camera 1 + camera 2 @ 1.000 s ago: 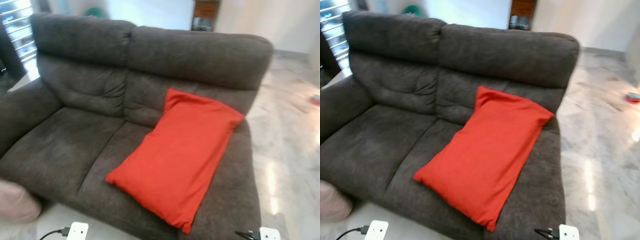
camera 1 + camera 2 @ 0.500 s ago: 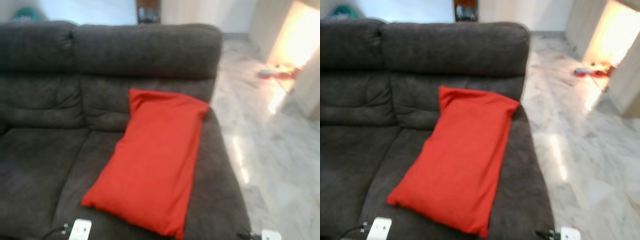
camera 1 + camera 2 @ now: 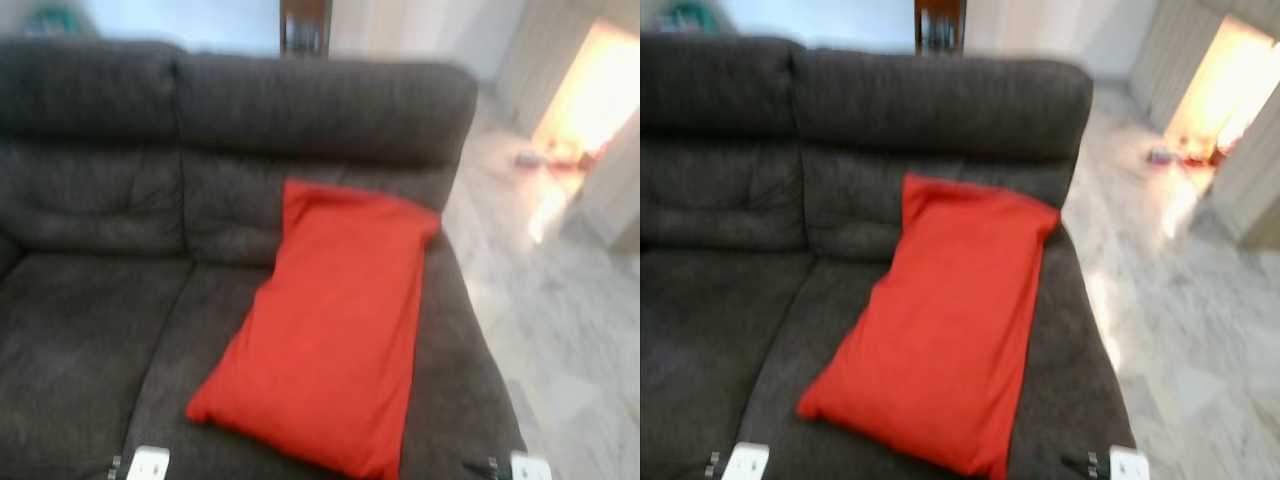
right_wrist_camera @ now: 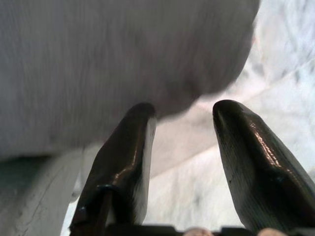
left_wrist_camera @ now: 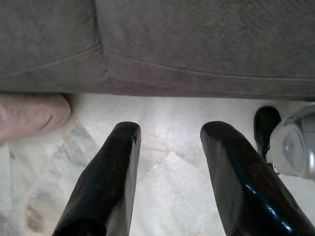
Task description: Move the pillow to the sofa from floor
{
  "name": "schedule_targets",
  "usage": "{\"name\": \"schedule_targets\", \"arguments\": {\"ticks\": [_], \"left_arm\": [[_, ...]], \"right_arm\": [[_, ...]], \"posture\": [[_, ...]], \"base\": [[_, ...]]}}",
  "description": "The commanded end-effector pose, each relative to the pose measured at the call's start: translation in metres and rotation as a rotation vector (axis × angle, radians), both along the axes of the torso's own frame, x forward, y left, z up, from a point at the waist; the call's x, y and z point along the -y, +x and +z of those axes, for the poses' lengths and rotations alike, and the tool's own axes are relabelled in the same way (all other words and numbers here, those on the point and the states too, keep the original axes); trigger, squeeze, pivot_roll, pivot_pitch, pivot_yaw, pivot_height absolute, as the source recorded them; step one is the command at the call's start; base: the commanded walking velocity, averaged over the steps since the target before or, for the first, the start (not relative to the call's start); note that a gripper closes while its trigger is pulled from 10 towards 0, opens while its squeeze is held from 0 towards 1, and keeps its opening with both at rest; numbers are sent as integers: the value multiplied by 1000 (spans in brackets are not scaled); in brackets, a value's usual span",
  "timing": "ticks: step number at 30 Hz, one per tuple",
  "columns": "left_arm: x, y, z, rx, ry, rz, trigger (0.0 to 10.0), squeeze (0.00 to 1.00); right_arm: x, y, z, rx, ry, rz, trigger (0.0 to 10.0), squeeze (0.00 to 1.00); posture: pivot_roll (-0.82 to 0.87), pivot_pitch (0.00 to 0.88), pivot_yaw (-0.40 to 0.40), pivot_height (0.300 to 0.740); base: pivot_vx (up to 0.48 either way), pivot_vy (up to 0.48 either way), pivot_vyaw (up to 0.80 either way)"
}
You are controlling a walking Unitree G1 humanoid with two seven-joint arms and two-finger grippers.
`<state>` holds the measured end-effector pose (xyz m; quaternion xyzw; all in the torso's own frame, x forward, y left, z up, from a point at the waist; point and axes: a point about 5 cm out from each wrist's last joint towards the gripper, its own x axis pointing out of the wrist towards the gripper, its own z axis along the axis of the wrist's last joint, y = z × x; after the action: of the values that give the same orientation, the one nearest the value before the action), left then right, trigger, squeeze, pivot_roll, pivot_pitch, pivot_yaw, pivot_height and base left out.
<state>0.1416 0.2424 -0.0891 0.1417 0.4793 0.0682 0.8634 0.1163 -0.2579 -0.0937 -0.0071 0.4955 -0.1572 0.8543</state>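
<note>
Left tool [image 5: 167,142]: released, its two black fingers [image 5: 106,182] spread with bare floor between them; it hangs low in front of the sofa's near edge and holds nothing.
Pink object [image 5: 29,115]: on the floor at the foot of the sofa, beside the left tool; blurred, so what it is cannot be told.
Sofa [image 3: 90,330]: dark grey-brown, two seats, with a tall padded back across the far side.
Left seat: bare fabric.
Pillow [image 3: 330,320]: red, long, lying on the right seat of the sofa; its far end leans up against the right back cushion and its near end reaches almost to the front edge of the seat. It is tilted, the near end lying further left than the far end.
Right tool [image 4: 182,147]: released, fingers apart and holding nothing; it hangs close to the sofa's grey fabric, above the floor.
Floor [image 3: 570,330]: pale marble tiles to the right of the sofa.
Doorway [image 3: 600,90]: brightly lit, far right.
</note>
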Motion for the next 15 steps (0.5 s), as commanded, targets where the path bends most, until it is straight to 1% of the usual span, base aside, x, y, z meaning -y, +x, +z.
{"name": "schedule_targets", "arguments": {"ticks": [1, 7, 15], "left_arm": [[4, -1, -2, -9, -8, -19, 10000, 0], [4, -2, -2, -11, -7, -19, 10000, 0], [3, -2, -2, -10, -8, -16, 10000, 0]], "right_arm": [[3, -2, 0, -6, -5, 0, 10000, 0], [3, -2, 0, -6, -4, 2, 10000, 0], [2, 0, 1, -2, -1, 3, 10000, 0]], "posture": [[110, 30, -14, 740], [112, 31, -16, 740], [113, 31, -15, 740]], "base": [[0, 0, 0], [0, 0, 0], [-311, 0, 0]]}}
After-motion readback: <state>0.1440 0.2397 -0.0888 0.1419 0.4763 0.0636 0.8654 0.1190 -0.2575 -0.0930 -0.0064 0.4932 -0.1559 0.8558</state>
